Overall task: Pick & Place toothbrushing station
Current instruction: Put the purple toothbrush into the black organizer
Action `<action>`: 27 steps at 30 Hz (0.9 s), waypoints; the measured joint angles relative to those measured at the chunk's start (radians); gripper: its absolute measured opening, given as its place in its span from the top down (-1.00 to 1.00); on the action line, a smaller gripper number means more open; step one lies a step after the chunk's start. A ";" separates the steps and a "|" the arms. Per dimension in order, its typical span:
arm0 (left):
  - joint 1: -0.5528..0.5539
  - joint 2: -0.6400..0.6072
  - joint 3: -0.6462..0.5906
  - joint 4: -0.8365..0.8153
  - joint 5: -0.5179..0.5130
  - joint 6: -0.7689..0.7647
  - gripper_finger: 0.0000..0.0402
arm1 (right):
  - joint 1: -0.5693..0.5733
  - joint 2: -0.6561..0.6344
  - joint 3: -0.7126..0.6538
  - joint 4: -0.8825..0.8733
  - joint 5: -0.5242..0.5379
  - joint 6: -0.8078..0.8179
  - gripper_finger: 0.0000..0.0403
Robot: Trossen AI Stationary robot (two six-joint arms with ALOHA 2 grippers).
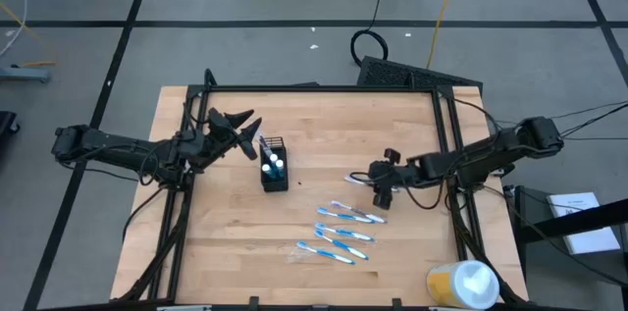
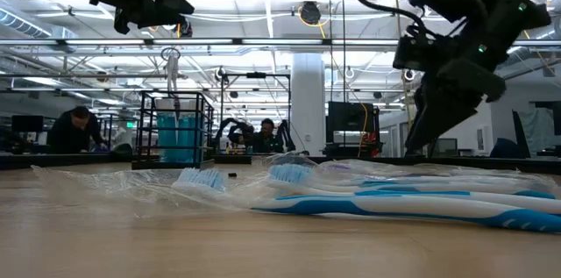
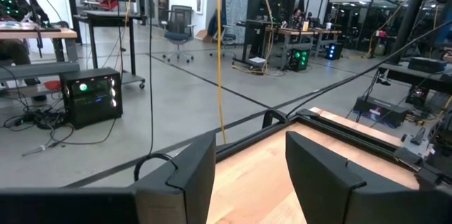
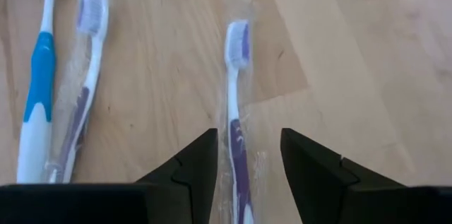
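Note:
The black mesh holder [image 1: 275, 166] stands upright on the wooden table left of centre, with small blue-and-white tubes [image 1: 274, 163] in it. Several toothbrushes [image 1: 343, 233] lie flat to its right, some in clear wrappers. My right gripper [image 4: 248, 146] hangs open above the farthest one, a wrapped purple-and-white toothbrush [image 4: 236, 90], its fingers on either side of the handle and touching nothing that I can see. In the high view it [image 1: 383, 191] is right of centre. My left gripper [image 1: 245, 123] waits open and level, up and to the left of the holder.
A yellow-and-white round container [image 1: 461, 285] lies at the table's near right corner. A blue-and-white toothbrush [image 4: 39, 90] and another wrapped one [image 4: 85, 75] lie beside the one under my right gripper. A black frame [image 1: 324, 88] borders the table's far edge.

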 joint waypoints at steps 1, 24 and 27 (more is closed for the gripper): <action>0.000 0.000 0.000 -0.002 0.000 0.000 0.12 | 0.000 0.000 -0.014 0.016 -0.003 0.001 0.28; 0.012 0.013 0.000 0.001 0.000 -0.005 0.12 | 0.027 0.170 -0.251 0.517 0.002 0.013 0.31; 0.012 0.013 0.000 0.001 0.000 -0.006 0.12 | 0.027 0.189 -0.251 0.501 0.021 0.018 0.36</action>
